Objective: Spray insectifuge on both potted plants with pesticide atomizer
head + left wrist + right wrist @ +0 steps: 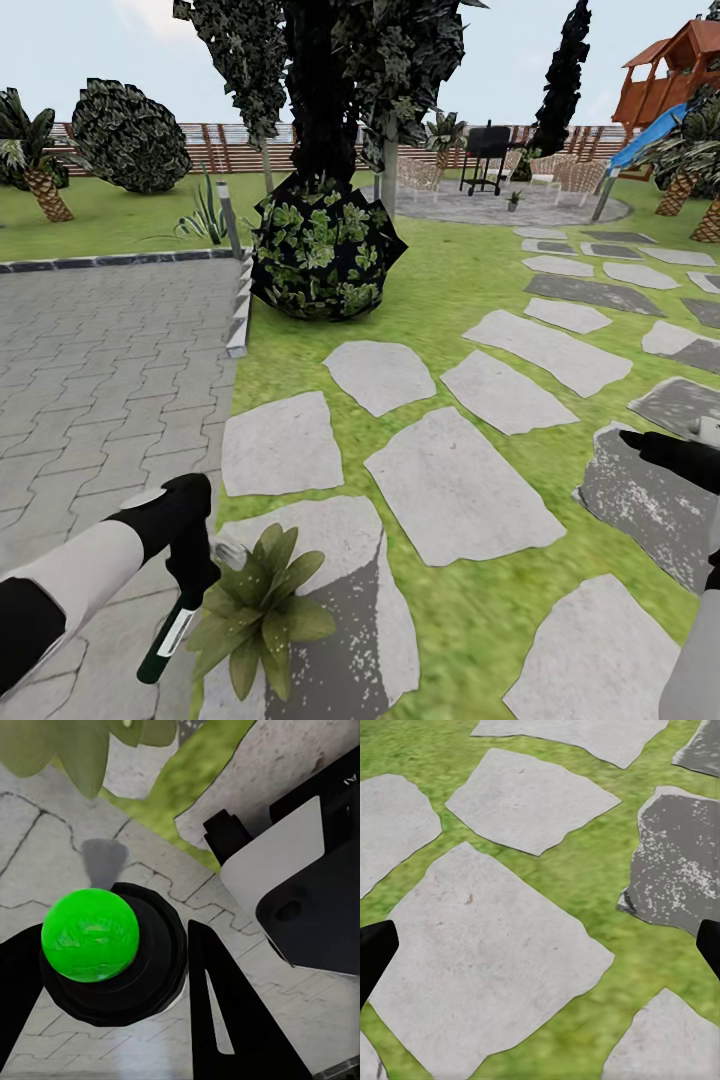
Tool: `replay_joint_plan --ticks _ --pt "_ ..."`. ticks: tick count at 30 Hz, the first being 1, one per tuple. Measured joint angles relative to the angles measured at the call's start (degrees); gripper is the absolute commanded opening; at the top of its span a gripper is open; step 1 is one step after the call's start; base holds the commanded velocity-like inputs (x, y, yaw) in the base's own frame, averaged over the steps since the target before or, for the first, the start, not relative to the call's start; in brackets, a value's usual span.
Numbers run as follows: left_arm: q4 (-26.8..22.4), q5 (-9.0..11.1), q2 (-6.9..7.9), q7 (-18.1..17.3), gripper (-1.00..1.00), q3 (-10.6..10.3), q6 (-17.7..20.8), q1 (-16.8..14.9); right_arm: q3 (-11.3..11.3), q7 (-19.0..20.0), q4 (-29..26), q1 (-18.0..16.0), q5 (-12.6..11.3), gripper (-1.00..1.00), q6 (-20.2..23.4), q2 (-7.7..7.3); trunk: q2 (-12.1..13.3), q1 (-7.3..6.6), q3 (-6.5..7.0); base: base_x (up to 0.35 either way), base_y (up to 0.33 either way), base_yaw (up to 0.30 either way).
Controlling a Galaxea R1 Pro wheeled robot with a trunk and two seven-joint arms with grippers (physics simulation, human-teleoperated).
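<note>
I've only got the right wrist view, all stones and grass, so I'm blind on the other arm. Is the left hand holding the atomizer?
Observer: Yes. In the head view the left hand is shut on the pesticide atomizer, which hangs tilted.
Operator: Any plant nearby?
Observer: One potted plant sits right beside the bottle, at the paving's edge.
Operator: Where's the nozzle?
Observer: The whitish spray head juts out on the plant's side, just above its leaves.

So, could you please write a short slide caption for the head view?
Left gripper holds the pesticide atomizer beside a small potted plant on a stepping stone.
</note>
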Motion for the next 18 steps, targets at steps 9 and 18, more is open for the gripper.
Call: replay_joint_plan --ticks 9,18 --pt "0.0 0.0 -0.08 -0.3 -1.0 0.3 0.0 -2.6 0.0 0.0 0.0 0.0 0.0 1.0 0.0 -0.01 0.0 0.0 0.0 0.0 0.0 0.0" --pt "0.0 0.1 -0.09 -0.3 -1.0 0.3 0.1 -5.9 0.0 0.0 0.0 0.0 -0.1 1.0 0.0 -0.03 0.0 0.0 0.0 0.0 0.0 0.0"
